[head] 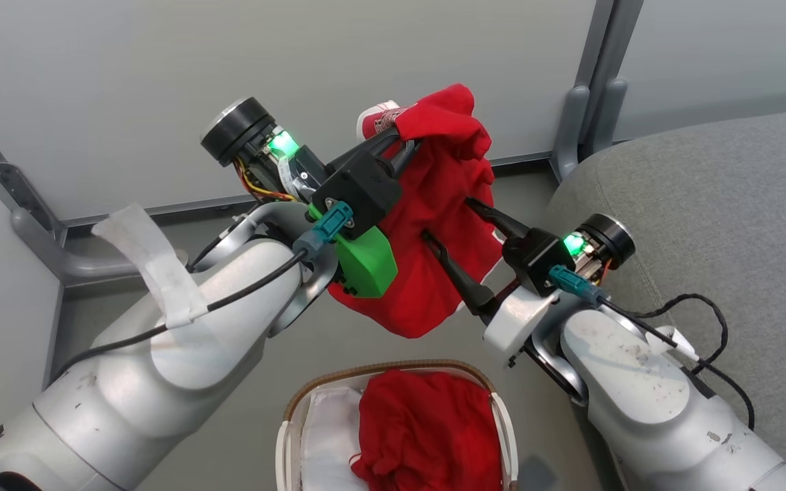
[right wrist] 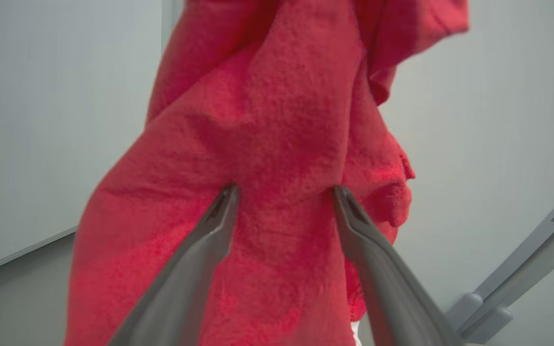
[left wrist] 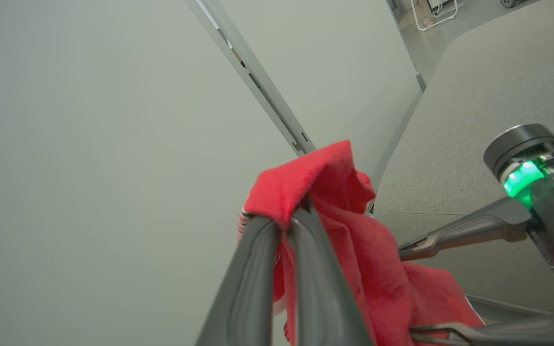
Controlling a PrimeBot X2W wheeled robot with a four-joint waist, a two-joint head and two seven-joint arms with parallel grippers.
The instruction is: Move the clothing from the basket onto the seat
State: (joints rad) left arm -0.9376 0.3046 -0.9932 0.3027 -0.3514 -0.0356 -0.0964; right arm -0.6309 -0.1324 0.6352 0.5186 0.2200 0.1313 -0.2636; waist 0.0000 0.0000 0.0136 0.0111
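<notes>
Above the basket [head: 318, 394]: the raised garment [head: 447, 164], bright red, is hanging bunched in the air, its lowest fold drooping over the brown woven rim and staying apart from it.
Left gripper [head: 401, 136]: it is pinching the raised garment at its top edge, both dark fingers [left wrist: 253, 269] pressing together on a red fold that is draping over their tips; a white striped trim is poking out just beside the grip.
Right gripper [right wrist: 285, 190]: it is reaching in from the robot's right with its fingers [right wrist: 378, 269] spreading wide apart; both tips are meeting the red cloth partway down the hanging garment.
Second garment [head: 427, 429]: it is lying crumpled inside the basket, taking up the right part and resting on the white liner [head: 328, 436], which is showing on the left.
Basket: it is standing on the grey floor [head: 338, 341] between the two pale forearms, at the bottom of the head view.
Seat [head: 720, 204]: the light grey cushion is sitting on the robot's right, behind the right arm; the raised garment is hanging near its rounded edge but apart from it.
Backdrop: pale wall panels [head: 127, 88] with grey posts are standing behind both arms.
</notes>
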